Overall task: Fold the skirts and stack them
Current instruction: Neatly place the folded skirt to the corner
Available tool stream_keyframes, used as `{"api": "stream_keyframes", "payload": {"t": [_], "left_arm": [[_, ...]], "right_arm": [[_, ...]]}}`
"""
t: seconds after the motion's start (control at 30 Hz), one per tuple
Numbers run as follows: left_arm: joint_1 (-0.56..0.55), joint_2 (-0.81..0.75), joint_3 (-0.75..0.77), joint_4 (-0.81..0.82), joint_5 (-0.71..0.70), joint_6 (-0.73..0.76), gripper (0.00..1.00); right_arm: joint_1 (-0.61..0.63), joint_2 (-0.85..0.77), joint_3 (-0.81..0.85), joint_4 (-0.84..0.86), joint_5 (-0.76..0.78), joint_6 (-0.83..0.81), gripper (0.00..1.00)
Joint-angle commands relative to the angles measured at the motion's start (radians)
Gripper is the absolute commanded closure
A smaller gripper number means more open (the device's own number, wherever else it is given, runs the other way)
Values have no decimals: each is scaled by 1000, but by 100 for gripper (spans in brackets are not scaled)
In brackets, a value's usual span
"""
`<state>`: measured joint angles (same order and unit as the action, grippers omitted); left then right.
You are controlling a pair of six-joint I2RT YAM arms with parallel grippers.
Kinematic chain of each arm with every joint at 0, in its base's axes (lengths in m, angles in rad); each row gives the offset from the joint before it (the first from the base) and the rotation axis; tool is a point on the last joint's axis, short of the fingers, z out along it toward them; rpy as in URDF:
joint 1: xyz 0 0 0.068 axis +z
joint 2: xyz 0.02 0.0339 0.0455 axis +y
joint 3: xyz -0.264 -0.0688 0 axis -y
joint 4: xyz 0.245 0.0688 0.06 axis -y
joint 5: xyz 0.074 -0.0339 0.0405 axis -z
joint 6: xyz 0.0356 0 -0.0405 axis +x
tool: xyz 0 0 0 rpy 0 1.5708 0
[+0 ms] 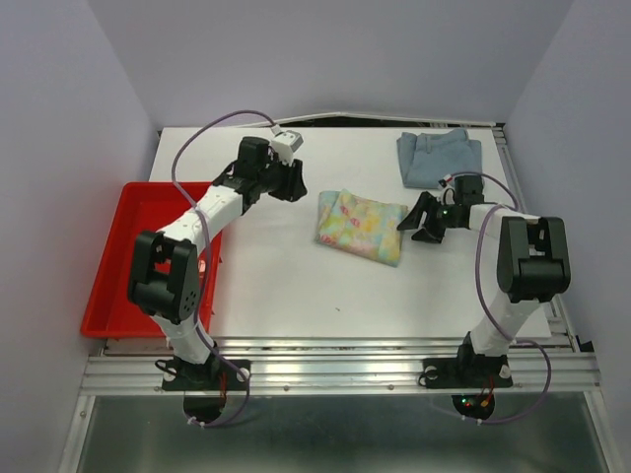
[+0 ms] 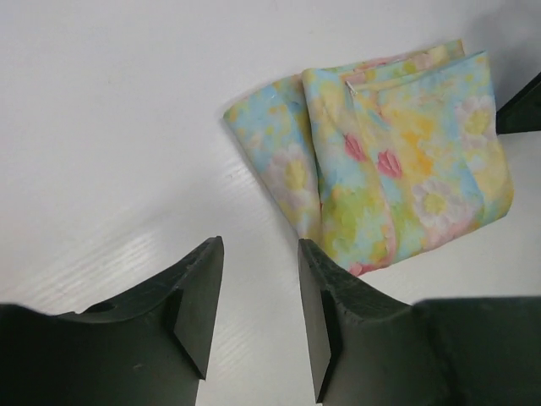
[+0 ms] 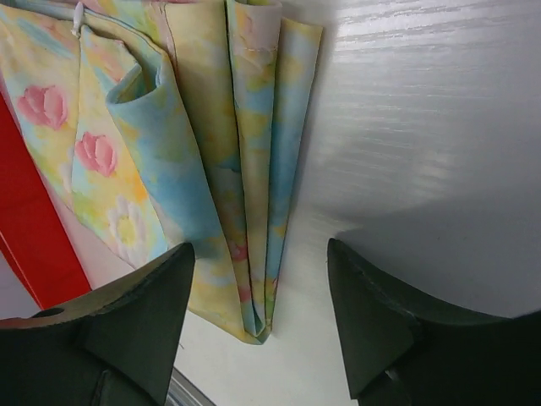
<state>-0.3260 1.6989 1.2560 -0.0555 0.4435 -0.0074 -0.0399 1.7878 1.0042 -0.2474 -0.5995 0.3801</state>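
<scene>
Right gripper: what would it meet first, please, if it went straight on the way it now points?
Most likely the floral skirt: its folded edge lies just ahead of the open right gripper, though how low the gripper rides is unclear.

White table (image 1: 276, 286), folded floral skirt (image 1: 360, 227), denim skirt (image 1: 439, 158)

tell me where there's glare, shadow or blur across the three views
Top external: soft even light, everything sharp, hardly any shadow on the table. Left wrist: floral skirt crisp, the dark jaws nearly featureless, mild sheen on the table beside them. Right wrist: bright streaky glare at upper right, a grey shadow on the table beside the jaws, the skirt's folds in focus.
</scene>
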Motion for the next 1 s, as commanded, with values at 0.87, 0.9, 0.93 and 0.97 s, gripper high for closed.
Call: {"api": "stream_keyframes", "payload": {"t": [0.87,0.9,0.93,0.97], "left_arm": [[-258,15,59,-46,-137,83,51],[-257,12,50,-43,-135,73,51],[-258,10,49,-38,-134,72,51],[-258,11,51,-40,-135,73,51]], "right_arm": [[68,-71,-188,328,90,290,19],[67,-76,-197,350,61,319,19],[67,-74,-216,364,46,333,17],[67,-71,-225,373,34,344,17]]}}
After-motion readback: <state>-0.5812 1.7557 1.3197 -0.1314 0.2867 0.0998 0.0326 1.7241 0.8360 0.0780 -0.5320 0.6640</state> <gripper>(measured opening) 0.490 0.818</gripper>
